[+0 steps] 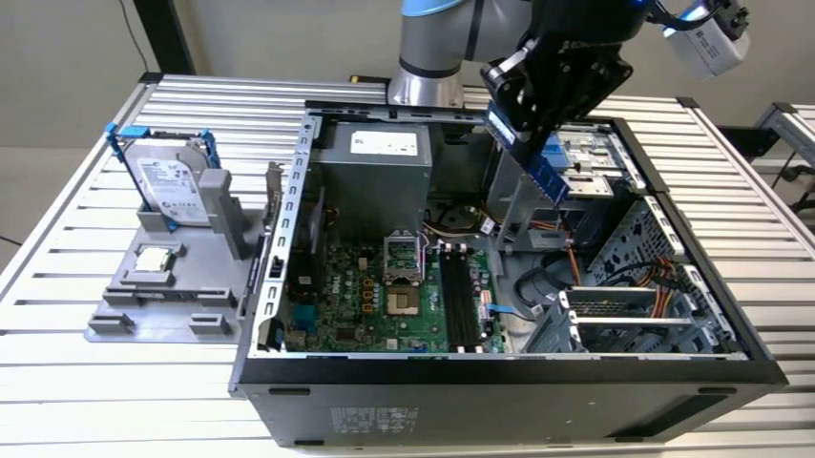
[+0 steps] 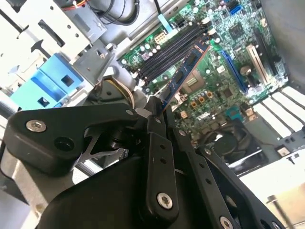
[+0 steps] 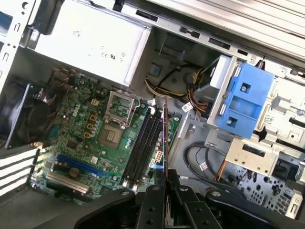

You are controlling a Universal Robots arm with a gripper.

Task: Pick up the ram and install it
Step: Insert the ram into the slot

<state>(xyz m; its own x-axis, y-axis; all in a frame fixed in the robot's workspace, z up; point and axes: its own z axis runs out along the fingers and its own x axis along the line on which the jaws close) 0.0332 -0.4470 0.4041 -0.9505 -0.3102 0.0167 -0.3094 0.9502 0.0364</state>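
One table [image 1: 64, 401]: slatted bare metal that carries everything in the scene.
Case [image 1: 510, 396]: a dark tower lying on its side, open upward, with its near wall closest in the exterior view.
Motherboard [image 1: 369, 305]: green and flat on the case floor. The black memory slots [image 1: 461, 301] lie just beside the CPU socket [image 1: 405, 258].
Grey fixture [image 1: 166, 296]: on the table at the exterior view's left of the case. It holds a small square silver chip [image 1: 155, 259] and, upright, a silver hard drive [image 1: 172, 181] with blue rails.
Ram [image 1: 545, 172]: a dark bluish stick, tilted, held in the air over the open case at the drive-bay end. It is not seated in any slot.
Gripper [image 1: 516, 129]: black fingers closed on the ram near its middle, pinching it between them.
Arm [image 1: 427, 57]: its silver base stands on the table behind the case.
Room: a pale wall at the back, a dark post [image 1: 166, 33] before it, and a second slatted table [image 1: 789, 124] at the exterior view's right.
Second wrist view: the ram's chip-bearing face is seen at a slant, reaching out from the fingers [image 2: 155, 143] over the motherboard.
First wrist view: the ram is edge-on, a thin line at an angle to the memory slots. Also visible are a blue drive bracket [image 3: 243, 100], a black fan [image 3: 21, 114] and the silvery power supply [image 3: 90, 43].
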